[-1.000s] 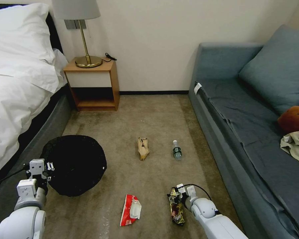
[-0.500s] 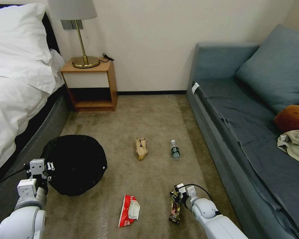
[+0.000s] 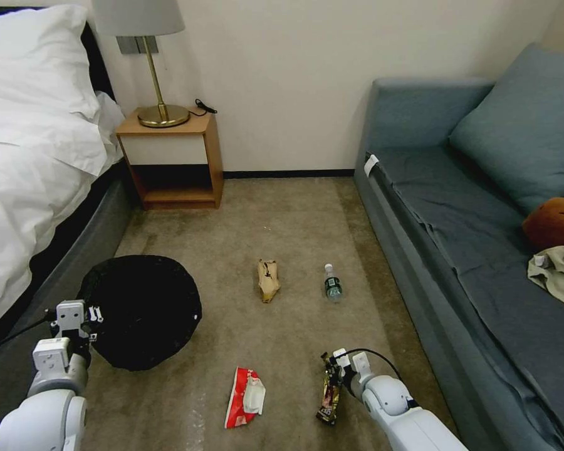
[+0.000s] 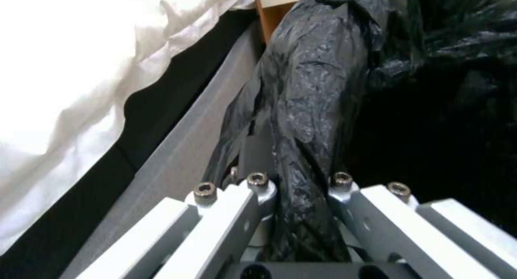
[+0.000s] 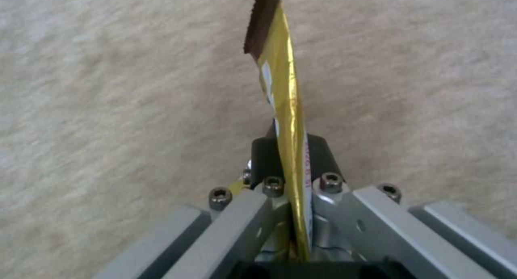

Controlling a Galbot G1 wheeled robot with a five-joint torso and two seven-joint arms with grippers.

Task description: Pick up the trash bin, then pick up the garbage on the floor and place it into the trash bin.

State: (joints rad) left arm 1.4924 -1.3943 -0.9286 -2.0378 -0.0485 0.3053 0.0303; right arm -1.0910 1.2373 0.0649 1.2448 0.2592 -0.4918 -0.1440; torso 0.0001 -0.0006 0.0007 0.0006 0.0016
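Observation:
The trash bin [image 3: 141, 310], lined with a crinkled black bag, is at the lower left beside the bed. My left gripper [image 3: 81, 326] is shut on the bin's bag-covered rim [image 4: 301, 149]. At the lower right, my right gripper [image 3: 335, 373] is shut on the yellow-brown snack wrapper [image 3: 329, 394], which is edge-on between the fingers [image 5: 291, 109] at the carpet. On the floor lie a red-and-white crumpled wrapper [image 3: 244, 388], a crumpled tan paper bag [image 3: 268, 280] and a small clear plastic bottle [image 3: 332, 284].
A bed [image 3: 25, 156] with white bedding runs along the left. A blue-grey sofa [image 3: 476, 207] lines the right. A wooden nightstand [image 3: 172, 160] with a brass lamp [image 3: 156, 75] stands against the far wall. Tan carpet lies open between them.
The snack wrapper is now held edge-on in my right gripper. The left arm and bin are unmoved. The whole view has shifted slightly.

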